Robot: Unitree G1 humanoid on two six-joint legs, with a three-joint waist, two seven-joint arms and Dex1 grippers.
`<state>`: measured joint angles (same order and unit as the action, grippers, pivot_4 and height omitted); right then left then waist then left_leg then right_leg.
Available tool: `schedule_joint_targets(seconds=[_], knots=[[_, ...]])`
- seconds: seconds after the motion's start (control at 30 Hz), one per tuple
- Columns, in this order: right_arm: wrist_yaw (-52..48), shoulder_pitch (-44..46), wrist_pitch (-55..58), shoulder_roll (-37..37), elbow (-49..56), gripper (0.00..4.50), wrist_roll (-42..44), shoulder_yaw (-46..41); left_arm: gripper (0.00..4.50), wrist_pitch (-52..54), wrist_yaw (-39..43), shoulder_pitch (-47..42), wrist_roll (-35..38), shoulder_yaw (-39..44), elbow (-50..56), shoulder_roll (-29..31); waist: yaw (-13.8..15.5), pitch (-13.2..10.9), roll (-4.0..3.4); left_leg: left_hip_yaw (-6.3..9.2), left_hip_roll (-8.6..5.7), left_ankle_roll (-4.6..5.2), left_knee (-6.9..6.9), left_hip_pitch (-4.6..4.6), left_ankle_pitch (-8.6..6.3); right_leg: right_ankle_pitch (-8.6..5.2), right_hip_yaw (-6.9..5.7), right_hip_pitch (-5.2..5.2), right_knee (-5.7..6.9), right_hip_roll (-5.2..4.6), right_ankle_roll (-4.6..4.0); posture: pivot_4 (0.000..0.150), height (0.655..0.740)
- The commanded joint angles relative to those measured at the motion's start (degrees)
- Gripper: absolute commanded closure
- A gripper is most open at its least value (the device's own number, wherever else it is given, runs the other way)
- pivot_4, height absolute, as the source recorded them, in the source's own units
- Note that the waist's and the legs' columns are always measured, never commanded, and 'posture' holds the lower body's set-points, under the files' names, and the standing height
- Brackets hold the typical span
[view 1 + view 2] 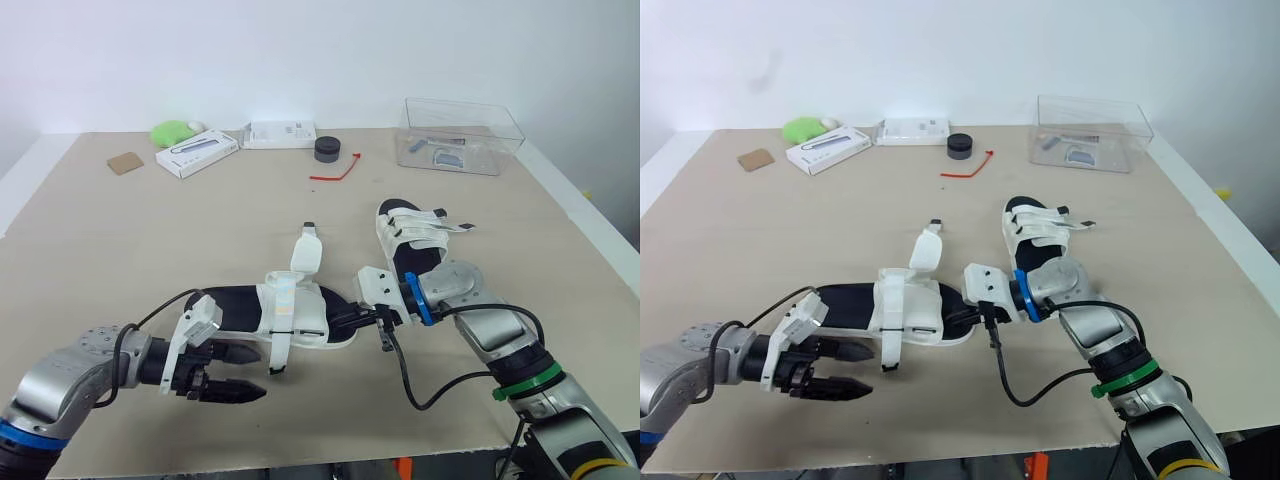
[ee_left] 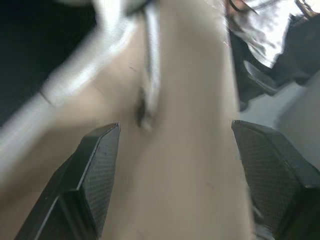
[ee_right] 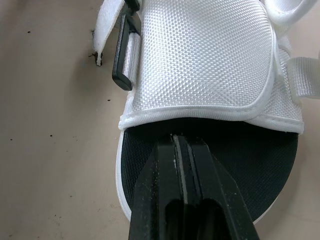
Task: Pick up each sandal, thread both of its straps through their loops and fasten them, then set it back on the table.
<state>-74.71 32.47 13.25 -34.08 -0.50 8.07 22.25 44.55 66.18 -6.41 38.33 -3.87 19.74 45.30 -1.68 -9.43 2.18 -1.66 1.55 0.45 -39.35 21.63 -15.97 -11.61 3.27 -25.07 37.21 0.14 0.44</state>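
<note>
Table, items listed left to right. Left gripper: held low at the near left, fingers spread wide with nothing between them, pointed toward the near sandal. Near sandal: laid flat on the table at centre, toe to the right; one white strap is stood up unfastened, and a second strap is hung over the near side, just beside the left gripper. A black loop is seen at the edge of the upper. Right gripper: fingers pressed together and laid on the black insole at the toe, apparently pinning the sandal rather than clasping it. Far sandal: set just beyond the right gripper; whether its straps are fastened cannot be told. Far edge, unrelated: brown card, green object, two white boxes, black round object, red tie, clear plastic box. Step judged in hand: strap threading on the near sandal, one strap already through its loop. Next move calls for the hanging strap's end to be pinched by the left gripper and folded back to fasten. Print on the boxes is not legible.
</note>
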Motion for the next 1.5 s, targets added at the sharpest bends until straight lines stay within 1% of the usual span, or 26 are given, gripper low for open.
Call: schedule_joint_targets(seconds=[0.03,0.23,0.33,0.83,0.93,1.07,1.1,1.17,1.27,1.3,1.33,1.37,1.5], knots=[[-0.6,-0.3,0.5,0.6,-0.9,4.5,-1.5,2.1,0.83,-2.2,-1.6,-1.0,-1.7,-1.7,0.1,-1.8,-0.1,0.0,0.0,-0.02,0.01,0.0,0.0,-0.03,-0.02,0.0,0.04,0.01,0.0,0.07,-0.01,0.15,0.74],[-0.1,0.1,-0.5,1.0,-2.1,4.5,-1.9,1.5,0.83,-2.3,-2.9,-4.5,-1.9,-2.8,-1.7,-5.4,0.0,0.0,0.01,0.03,0.12,0.03,0.05,-0.11,-0.03,0.07,0.03,0.02,0.02,0.28,-0.2,0.15,0.74],[1.7,1.6,-1.4,2.2,-4.5,4.5,-1.6,-0.3,0.83,-1.4,-2.8,-5.9,-1.5,-3.7,-1.7,-6.7,-0.1,0.0,0.01,-0.02,0.14,0.04,0.04,-0.21,0.0,0.16,0.11,0.07,0.02,0.32,-0.22,0.15,0.74],[3.3,6.7,-8.4,2.4,-14.6,4.5,-3.4,-1.5,0.83,-2.0,-1.7,-9.6,-2.4,-5.0,-6.7,-8.3,-0.2,0.0,0.01,-0.13,0.16,0.04,0.04,-0.24,0.04,0.24,0.29,0.05,0.02,0.38,-0.2,0.15,0.74],[3.2,6.4,-8.5,2.3,-14.3,4.5,-3.2,-1.5,0.83,-2.7,-0.7,-8.1,-2.6,-4.4,-7.2,-7.1,-0.2,0.0,0.0,-0.12,0.16,0.04,0.04,-0.23,0.03,0.24,0.28,0.04,0.02,0.38,-0.2,0.15,0.74],[3.3,4.9,-7.9,2.3,-12.5,4.5,-2.9,-1.1,0.83,-5.1,-1.2,-6.6,-3.9,-3.7,-7.5,-6.7,-0.2,0.0,0.0,-0.12,0.18,0.04,0.05,-0.23,0.03,0.23,0.29,0.04,0.02,0.38,-0.21,0.15,0.74],[3.3,4.7,-7.8,2.3,-12.2,4.5,-2.9,-1.1,1.06,-5.7,-1.3,-6.4,-4.1,-3.7,-7.5,-6.8,-0.2,0.0,0.0,-0.12,0.18,0.04,0.05,-0.23,0.03,0.23,0.29,0.04,0.02,0.38,-0.22,0.15,0.74],[3.3,4.1,-7.6,2.4,-11.6,4.5,-2.9,-0.9,1.67,-6.5,-1.8,-6.2,-4.3,-3.8,-7.3,-7.5,-0.2,0.0,0.0,-0.13,0.18,0.04,0.05,-0.23,0.03,0.23,0.29,0.04,0.02,0.37,-0.21,0.15,0.74],[3.3,3.5,-7.4,2.4,-10.7,4.5,-3.0,-0.8,3.12,-6.0,-2.8,-5.6,-3.0,-3.3,-6.1,-8.8,-0.1,0.0,0.0,-0.14,0.18,0.04,0.05,-0.23,0.03,0.23,0.29,0.04,0.02,0.37,-0.21,0.15,0.74],[3.2,3.4,-7.4,2.3,-10.7,4.5,-3.1,-0.8,3.51,-6.0,-2.8,-5.3,-3.1,-3.5,-5.8,-8.8,-0.1,0.0,0.0,-0.14,0.19,0.04,0.05,-0.23,0.03,0.22,0.29,0.04,0.01,0.37,-0.21,0.15,0.74],[3.2,3.4,-7.4,2.3,-10.6,4.5,-3.1,-0.8,4.1,-6.3,-2.8,-4.8,-3.5,-3.7,-5.5,-8.7,-0.1,0.0,0.0,-0.14,0.19,0.04,0.05,-0.23,0.03,0.22,0.29,0.03,0.01,0.38,-0.21,0.15,0.74],[3.1,3.4,-7.4,2.3,-10.6,4.5,-3.2,-0.8,4.44,-6.3,-2.8,-4.5,-3.7,-3.9,-5.4,-8.7,-0.1,0.0,0.0,-0.13,0.19,0.04,0.05,-0.23,0.03,0.22,0.28,0.04,0.02,0.38,-0.21,0.15,0.74],[3.0,3.2,-7.5,2.1,-10.3,4.5,-3.3,-0.8,4.44,-5.8,-1.8,-2.7,-3.3,-4.8,-3.3,-7.7,-0.2,0.0,0.0,-0.13,0.2,0.04,0.05,-0.24,0.03,0.22,0.28,0.04,0.02,0.39,-0.23,0.15,0.74]])
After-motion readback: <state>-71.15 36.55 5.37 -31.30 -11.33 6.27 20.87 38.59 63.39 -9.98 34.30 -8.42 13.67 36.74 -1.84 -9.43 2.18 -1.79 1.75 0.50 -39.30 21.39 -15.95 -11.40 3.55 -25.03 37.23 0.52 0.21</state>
